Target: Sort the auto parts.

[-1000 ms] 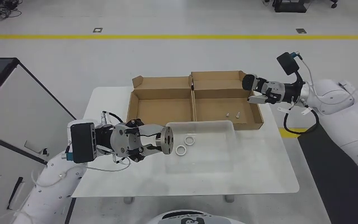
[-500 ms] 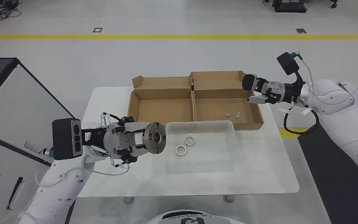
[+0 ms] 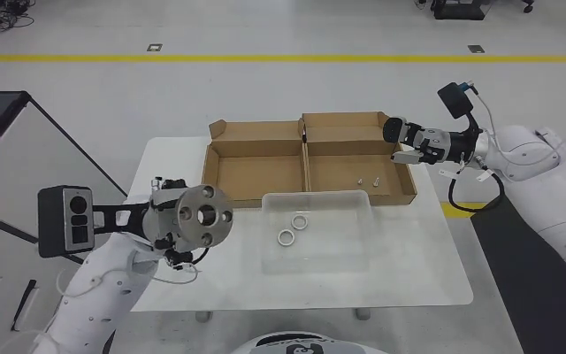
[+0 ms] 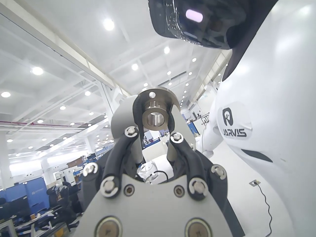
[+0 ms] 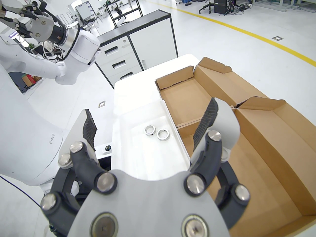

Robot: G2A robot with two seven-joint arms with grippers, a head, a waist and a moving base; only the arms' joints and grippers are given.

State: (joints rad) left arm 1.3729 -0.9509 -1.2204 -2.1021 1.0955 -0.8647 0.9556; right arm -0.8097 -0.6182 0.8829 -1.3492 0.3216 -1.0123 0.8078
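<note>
While the left tool [image 4: 155, 124] clamps a metal hub [image 3: 204, 214], the right tool [image 5: 151, 110] is spread apart.
White worktop [image 3: 416, 265] below both tools; grey floor [image 3: 265, 88] with yellow line [image 3: 265, 58] beyond.

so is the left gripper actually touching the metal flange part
Touching. In the left wrist view the left gripper is shut on the metal flange part, its fingers pressed against both sides of the hub with no gap.
</note>
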